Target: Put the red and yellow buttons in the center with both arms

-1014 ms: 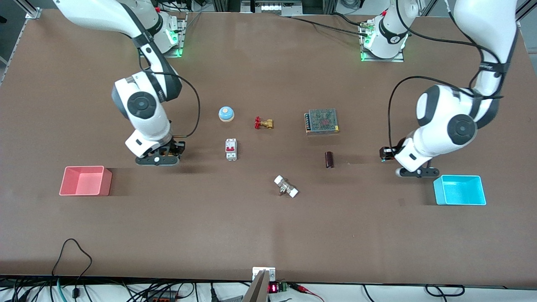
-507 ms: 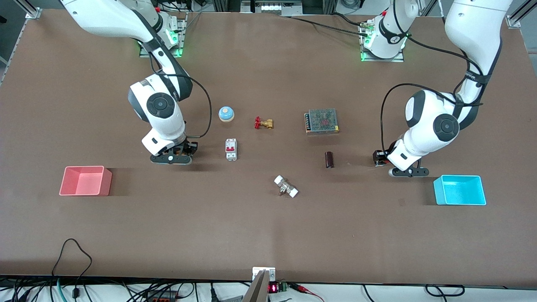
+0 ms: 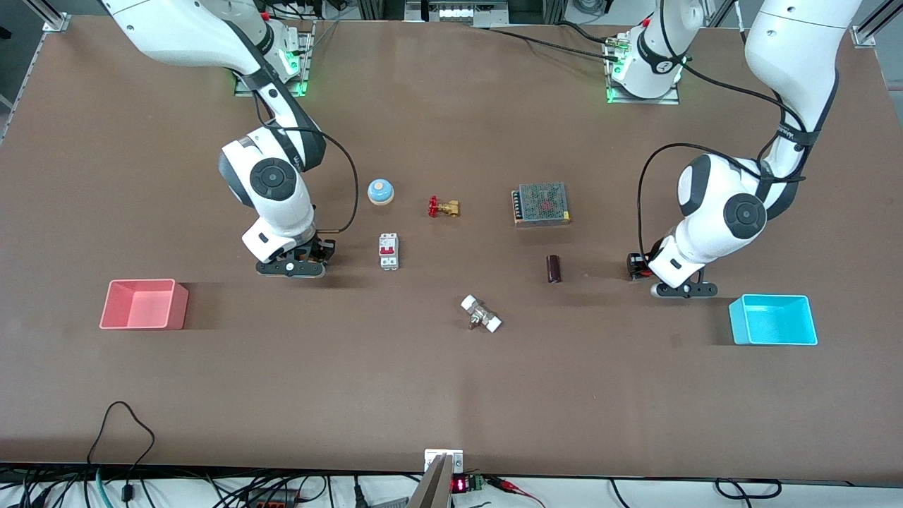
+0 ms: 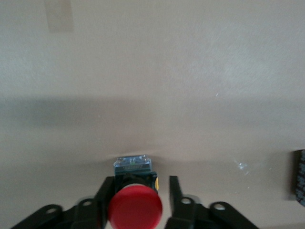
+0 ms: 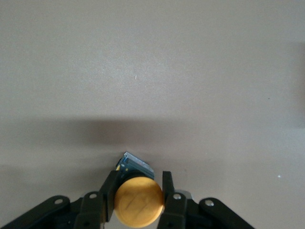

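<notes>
The red button [image 4: 135,207] stands between the fingers of my left gripper [image 4: 142,183]. One finger lies against its black base; the other stands a small gap away from it, so the jaws are slightly open. In the front view this gripper [image 3: 638,269] is low over the table between a dark cylinder and the cyan bin, and the red button [image 3: 636,266] shows at its tip. My right gripper [image 5: 140,181] is shut on the yellow button [image 5: 139,201]. In the front view it [image 3: 321,252] is low beside the circuit breaker, and the button is hidden.
In the middle lie a pale blue bell [image 3: 380,191], a brass valve [image 3: 443,207], a circuit breaker [image 3: 388,251], a mesh-topped box [image 3: 542,204], a dark cylinder [image 3: 554,269] and a white-ended fitting [image 3: 481,314]. A pink bin [image 3: 144,304] and a cyan bin [image 3: 773,319] stand near the table's ends.
Both arms have moved down with their buttons, the right one also inward toward the middle, most of it in the first half second. Each has barely shifted since.
</notes>
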`<state>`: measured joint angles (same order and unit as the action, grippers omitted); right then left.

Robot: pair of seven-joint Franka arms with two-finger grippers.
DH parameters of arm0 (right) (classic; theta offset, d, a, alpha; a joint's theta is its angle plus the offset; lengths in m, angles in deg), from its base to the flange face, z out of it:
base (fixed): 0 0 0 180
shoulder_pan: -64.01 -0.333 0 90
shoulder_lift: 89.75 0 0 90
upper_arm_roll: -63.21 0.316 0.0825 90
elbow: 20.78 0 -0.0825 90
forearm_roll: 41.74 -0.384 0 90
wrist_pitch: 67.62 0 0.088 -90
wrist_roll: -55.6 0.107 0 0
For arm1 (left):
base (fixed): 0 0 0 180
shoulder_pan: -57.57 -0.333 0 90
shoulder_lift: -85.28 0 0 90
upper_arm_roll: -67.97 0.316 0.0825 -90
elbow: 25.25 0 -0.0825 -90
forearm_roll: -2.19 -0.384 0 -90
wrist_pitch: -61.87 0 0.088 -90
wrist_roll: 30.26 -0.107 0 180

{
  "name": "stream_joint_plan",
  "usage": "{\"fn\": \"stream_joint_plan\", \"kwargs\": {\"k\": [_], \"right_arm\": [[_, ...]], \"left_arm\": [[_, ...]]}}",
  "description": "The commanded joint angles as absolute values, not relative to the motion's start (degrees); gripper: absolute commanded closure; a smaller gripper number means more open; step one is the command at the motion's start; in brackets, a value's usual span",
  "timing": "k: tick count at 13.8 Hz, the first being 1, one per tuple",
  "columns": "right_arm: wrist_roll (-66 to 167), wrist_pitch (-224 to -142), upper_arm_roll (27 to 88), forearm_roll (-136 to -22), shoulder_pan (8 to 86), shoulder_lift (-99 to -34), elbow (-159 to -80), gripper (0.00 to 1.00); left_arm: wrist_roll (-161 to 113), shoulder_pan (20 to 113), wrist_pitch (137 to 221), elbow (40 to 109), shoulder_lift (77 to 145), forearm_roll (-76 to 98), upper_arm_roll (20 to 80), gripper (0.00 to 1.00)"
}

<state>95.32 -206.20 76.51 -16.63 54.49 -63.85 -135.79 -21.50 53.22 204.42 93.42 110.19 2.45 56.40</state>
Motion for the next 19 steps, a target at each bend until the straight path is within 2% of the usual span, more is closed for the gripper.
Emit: {"fn": "stream_joint_plan", "kwargs": {"k": [1, 3, 5, 6, 8, 9, 11, 13, 14, 17, 19], "right_arm": [[97.1, -206.9, 76.7, -15.2, 54.3, -63.6, -135.9, 0.47], [97.1, -207.1, 76.7, -15.2, 54.4, -63.6, -135.7, 0.39], [96.8, -207.0, 76.7, -16.2, 55.1, -64.0, -134.3, 0.07], [96.1, -206.5, 76.9, -17.2, 56.1, -64.5, -132.5, 0.00], [95.5, -201.3, 78.3, -24.5, 58.0, -67.1, -128.5, 0.00], [92.7, -197.5, 78.4, -29.3, 59.0, -68.4, -125.6, 0.00], [79.7, -184.5, 77.7, -40.5, 61.3, -70.8, -117.1, 0.00], [71.1, -171.7, 73.8, -43.2, 62.2, -72.8, -109.8, 0.00], [68.5, -168.0, 71.7, -43.7, 62.3, -74.0, -108.1, 0.00], [63.7, -165.4, 65.0, -43.9, 63.6, -80.9, -107.6, 0.00], [61.5, -161.3, 61.6, -44.0, 63.0, -84.1, -107.8, 0.00]], "left_arm": [[-21.6, 52.8, 203.8, 93.0, 105.4, 2.8, 56.0, 0.00], [-21.6, 52.9, 200.2, 88.9, 104.2, 2.6, 56.6, 0.00], [-21.7, 52.9, 193.9, 82.3, 103.4, 2.6, 57.7, 0.00], [-21.6, 52.8, 192.5, 79.9, 102.7, 2.5, 58.4, 0.00], [-21.8, 52.6, 189.0, 75.7, 100.7, 2.2, 60.4, 0.00], [-22.6, 52.0, 184.5, 72.7, 100.5, 2.2, 61.0, 0.00], [-23.3, 52.0, 175.8, 66.6, 100.5, 2.2, 62.5, 0.00], [-23.3, 52.0, 171.4, 62.8, 100.0, 2.4, 63.1, 0.00], [-23.3, 52.1, 169.3, 61.2, 99.5, 2.6, 63.1, 0.00], [-23.5, 53.8, 160.9, 53.7, 99.1, 2.9, 65.0, 0.00], [-25.5, 54.8, 159.5, 54.1, 97.5, 2.8, 65.9, 0.00]]}}
